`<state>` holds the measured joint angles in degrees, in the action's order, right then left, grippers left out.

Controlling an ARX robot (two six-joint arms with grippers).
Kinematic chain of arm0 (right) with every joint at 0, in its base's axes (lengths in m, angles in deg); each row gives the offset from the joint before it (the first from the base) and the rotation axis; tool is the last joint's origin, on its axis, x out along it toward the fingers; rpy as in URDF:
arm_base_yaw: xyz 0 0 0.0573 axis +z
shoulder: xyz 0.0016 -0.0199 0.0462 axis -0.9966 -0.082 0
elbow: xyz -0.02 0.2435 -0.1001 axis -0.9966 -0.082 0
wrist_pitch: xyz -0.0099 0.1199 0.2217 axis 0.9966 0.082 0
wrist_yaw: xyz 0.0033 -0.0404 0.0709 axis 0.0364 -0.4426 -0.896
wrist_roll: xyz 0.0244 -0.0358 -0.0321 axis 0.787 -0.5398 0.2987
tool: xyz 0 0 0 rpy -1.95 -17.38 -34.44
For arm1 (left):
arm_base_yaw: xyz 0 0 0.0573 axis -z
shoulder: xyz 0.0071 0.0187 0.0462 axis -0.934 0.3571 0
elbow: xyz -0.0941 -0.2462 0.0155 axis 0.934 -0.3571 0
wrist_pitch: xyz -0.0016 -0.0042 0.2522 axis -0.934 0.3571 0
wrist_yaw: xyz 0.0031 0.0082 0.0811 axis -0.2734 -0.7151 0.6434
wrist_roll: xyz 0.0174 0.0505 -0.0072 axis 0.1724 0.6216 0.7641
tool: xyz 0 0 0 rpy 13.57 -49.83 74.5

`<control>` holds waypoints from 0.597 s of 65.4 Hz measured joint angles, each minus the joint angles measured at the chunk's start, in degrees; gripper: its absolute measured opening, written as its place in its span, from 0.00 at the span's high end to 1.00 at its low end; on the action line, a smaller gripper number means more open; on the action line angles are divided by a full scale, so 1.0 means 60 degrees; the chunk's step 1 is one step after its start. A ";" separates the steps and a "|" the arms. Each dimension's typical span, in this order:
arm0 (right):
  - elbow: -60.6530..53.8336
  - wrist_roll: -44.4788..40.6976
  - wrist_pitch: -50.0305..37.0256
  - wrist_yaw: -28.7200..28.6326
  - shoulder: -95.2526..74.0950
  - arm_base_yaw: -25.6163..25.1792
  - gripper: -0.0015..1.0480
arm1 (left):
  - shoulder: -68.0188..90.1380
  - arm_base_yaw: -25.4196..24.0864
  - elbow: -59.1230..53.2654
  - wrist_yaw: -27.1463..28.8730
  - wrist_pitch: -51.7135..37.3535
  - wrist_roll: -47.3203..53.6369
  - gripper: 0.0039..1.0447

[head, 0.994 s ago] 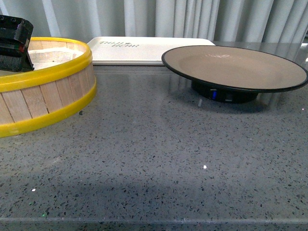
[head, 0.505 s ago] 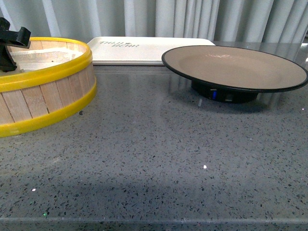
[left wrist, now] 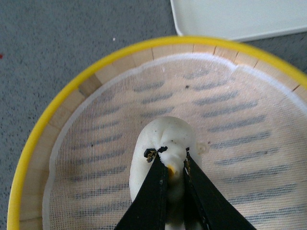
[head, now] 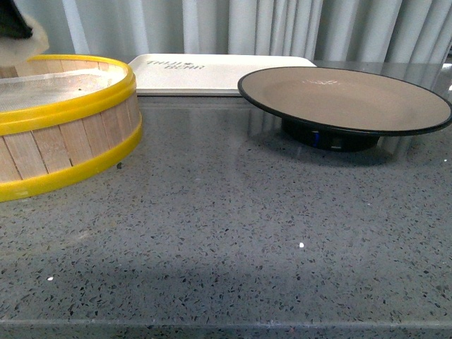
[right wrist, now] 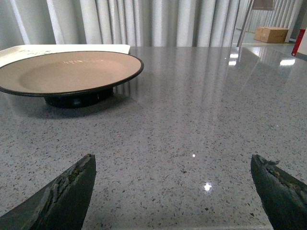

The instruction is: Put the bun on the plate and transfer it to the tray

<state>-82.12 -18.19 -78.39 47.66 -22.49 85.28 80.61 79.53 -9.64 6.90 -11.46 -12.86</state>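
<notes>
Your left gripper [left wrist: 172, 165] is clenched on the bun [left wrist: 165, 141] - the dark jaws pinch its pleated top from both sides. In the left wrist view, the bun hangs over the middle of the steamer basket [left wrist: 57, 103], with the white cloth liner [left wrist: 240, 124] spread beneath it. In the front view you see only a cream edge of the bun at the far upper left, above the basket's yellow rim, with a sliver of the black gripper above it.

Your right gripper [right wrist: 171, 165] is spread wide with nothing between the jaws, low over the grey speckled table [head: 233, 233]. The two tips sit at opposite edges of the right wrist view.

The plate [head: 346, 99] stands bare on its short black foot on the right side of the table, well apart from the basket. The tray [head: 212, 74] lies flat at the back, just behind the plate's near-left rim and beside the basket - its printed lettering faces up, and nothing rests on it. A pale curtain [head: 247, 28] closes the background.
</notes>
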 joint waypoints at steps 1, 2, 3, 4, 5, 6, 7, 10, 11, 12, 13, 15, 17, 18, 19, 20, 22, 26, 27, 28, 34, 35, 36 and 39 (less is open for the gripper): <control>0.0000 0.0000 0.0000 0.0004 0.0000 0.0000 0.08 | 0.0015 0.0091 0.0142 0.0004 0.0000 -0.0004 0.96; 0.0000 0.0000 0.0000 0.0004 0.0000 0.0000 0.08 | 0.0058 0.0197 0.0306 0.0011 0.0004 -0.0011 0.96; 0.0000 0.0000 0.0000 0.0004 0.0000 0.0000 0.08 | 0.0106 0.0302 0.0492 0.0033 0.0011 -0.0011 0.96; 0.0000 0.0000 0.0000 0.0004 0.0000 0.0000 0.08 | 0.0168 0.0423 0.0707 0.0036 0.0011 -0.0015 0.96; 0.0000 0.0000 0.0000 0.0004 0.0000 0.0000 0.08 | 0.0204 0.0484 0.0820 0.0040 0.0011 -0.0018 0.96; 0.0000 0.0000 0.0000 0.0004 0.0000 0.0000 0.08 | 0.0277 0.0616 0.1035 0.0047 0.0011 -0.0033 0.96; 0.0000 0.0000 0.0000 0.0004 0.0000 0.0000 0.08 | 0.0317 0.0688 0.1147 0.0058 0.0018 -0.0033 0.96; 0.0000 0.0000 0.0000 0.0000 0.0000 0.0000 0.08 | 0.0503 0.0980 0.1581 0.0091 0.0073 -0.0036 0.96; 0.0000 0.0000 0.0000 0.0004 0.0000 0.0000 0.08 | 0.0616 0.1133 0.1789 0.0106 0.0106 -0.0047 0.96; 0.0000 0.0000 0.0000 0.0004 0.0000 0.0000 0.08 | 0.0663 0.1213 0.1887 0.0120 0.0117 -0.0047 0.96; 0.0000 0.0000 0.0000 0.0004 0.0000 0.0000 0.08 | 0.0780 0.1370 0.2076 0.0178 0.0124 -0.0044 0.96; 0.0000 0.0000 0.0000 0.0004 0.0000 0.0000 0.08 | 0.0965 0.1628 0.2357 0.0226 0.0146 -0.0040 0.96; 0.0000 0.0000 0.0000 0.0004 0.0000 0.0000 0.08 | 0.1166 0.1880 0.2616 0.0251 0.0175 -0.0036 0.96; 0.0000 0.0000 0.0000 0.0000 0.0000 0.0000 0.08 | 0.1235 0.1963 0.2699 0.0262 0.0182 -0.0036 0.96; 0.0000 0.0000 0.0000 0.0004 0.0000 0.0000 0.08 | 0.1373 0.2138 0.2871 0.0288 0.0193 -0.0033 0.96; 0.0000 0.0000 0.0000 0.0004 0.0000 0.0000 0.08 | 0.1519 0.2306 0.3031 0.0306 0.0193 -0.0022 0.96; 0.0000 0.0000 0.0000 0.0004 0.0000 0.0000 0.08 | 0.1734 0.2554 0.3260 0.0339 0.0200 0.0000 0.96; 0.0000 0.0000 0.0000 0.0000 0.0000 0.0000 0.08 | 0.2273 0.3100 0.3814 0.0390 0.0226 0.0091 0.96; 0.0000 0.0000 0.0000 0.0004 0.0000 0.0000 0.08 | 0.2350 0.3177 0.3887 0.0393 0.0233 0.0098 0.96; 0.0000 0.0000 0.0000 0.0000 0.0000 0.0000 0.08 | 0.2499 0.3330 0.4029 0.0437 0.0251 0.0135 0.96; 0.0000 0.0000 0.0000 0.0004 0.0000 0.0000 0.08 | 0.3100 0.3952 0.4564 0.0532 0.0277 0.0219 0.96; 0.0000 0.0000 0.0000 0.0004 0.0000 0.0000 0.08 | 0.3162 0.4018 0.4619 0.0532 0.0281 0.0226 0.96; 0.0000 0.0000 0.0000 0.0004 0.0000 0.0000 0.08 | 0.3279 0.4146 0.4710 0.0535 0.0288 0.0251 0.96; 0.0000 0.0000 0.0000 0.0004 0.0000 0.0000 0.08 | 0.3490 0.4390 0.4881 0.0543 0.0288 0.0324 0.96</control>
<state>-82.12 -18.19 -78.39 47.68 -22.49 85.28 101.55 105.87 19.65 10.16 -9.73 -10.91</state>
